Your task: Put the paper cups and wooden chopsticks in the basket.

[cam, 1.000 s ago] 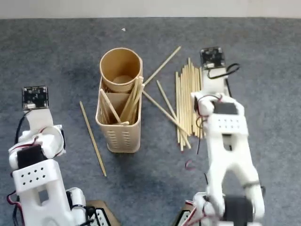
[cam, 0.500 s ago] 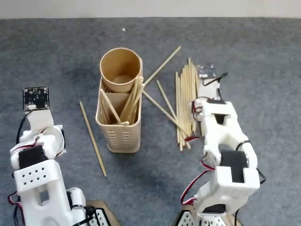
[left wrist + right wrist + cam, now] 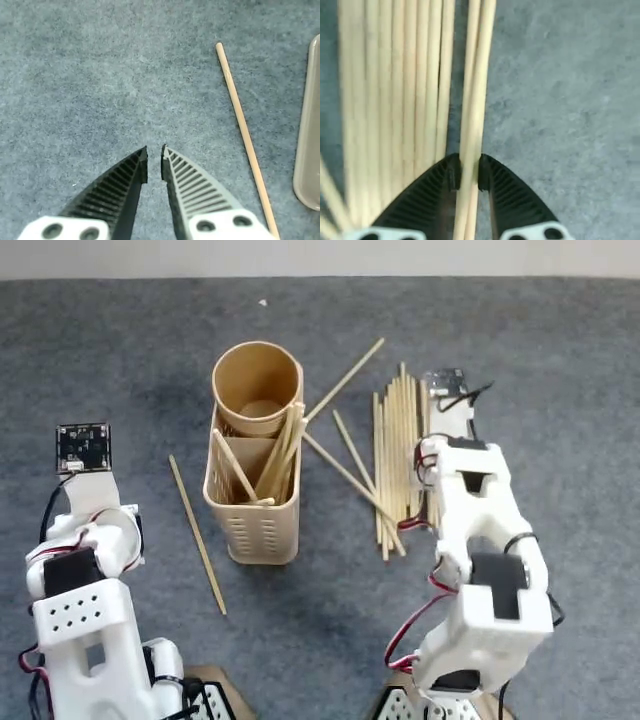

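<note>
A beige slotted basket (image 3: 252,510) stands mid-table with a paper cup (image 3: 257,388) upright in its far end and several wooden chopsticks (image 3: 270,465) leaning inside. A pile of chopsticks (image 3: 393,455) lies to its right. My right arm (image 3: 470,510) reaches over that pile. Its gripper (image 3: 467,172) is shut on two chopsticks (image 3: 476,90) at the pile's outer edge. One lone chopstick (image 3: 197,535) lies left of the basket. My left gripper (image 3: 154,161) hovers over bare carpet beside that chopstick (image 3: 245,135), partly open and holding nothing.
Grey carpet covers the table. A few chopsticks (image 3: 345,380) lie crossed between the basket and the pile. The basket's rim (image 3: 307,125) shows beyond the lone chopstick in the left wrist view. The left arm (image 3: 80,540) stands at the near left.
The right arm has dropped and stretched out over the chopstick pile. The left arm has barely shifted.
</note>
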Tool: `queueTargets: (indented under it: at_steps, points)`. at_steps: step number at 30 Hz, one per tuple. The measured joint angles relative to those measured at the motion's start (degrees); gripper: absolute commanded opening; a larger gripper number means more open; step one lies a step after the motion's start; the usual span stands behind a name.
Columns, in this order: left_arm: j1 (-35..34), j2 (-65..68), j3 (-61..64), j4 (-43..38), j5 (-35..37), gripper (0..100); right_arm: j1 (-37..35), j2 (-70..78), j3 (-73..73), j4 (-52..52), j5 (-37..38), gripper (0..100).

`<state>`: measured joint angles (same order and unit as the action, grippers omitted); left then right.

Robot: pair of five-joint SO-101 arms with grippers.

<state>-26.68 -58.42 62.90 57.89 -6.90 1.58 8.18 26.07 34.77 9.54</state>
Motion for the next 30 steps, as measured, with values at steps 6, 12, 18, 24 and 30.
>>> queueTargets:
  at_steps: [6,12,18,24,30]
  points:
    - [0.2,0.0,0.0,0.0,0.0,9,-0.1,-22.0,0.0,0.0,-4.3,0.5]
    - [0.9,0.0,0.0,0.0,0.1,9,-6.5,-42.1,-0.1,2.5,-6.2,0.5]
    - [2.0,0.0,0.0,0.0,0.0,9,-16.9,-46.2,-8.1,2.8,-9.7,0.5]
    - [2.2,0.0,0.3,0.0,0.0,9,-27.4,-47.5,-14.1,2.8,-12.6,0.5]
    - [2.4,0.0,0.3,0.0,0.0,9,-36.2,-47.9,-12.0,0.7,-14.1,0.5]
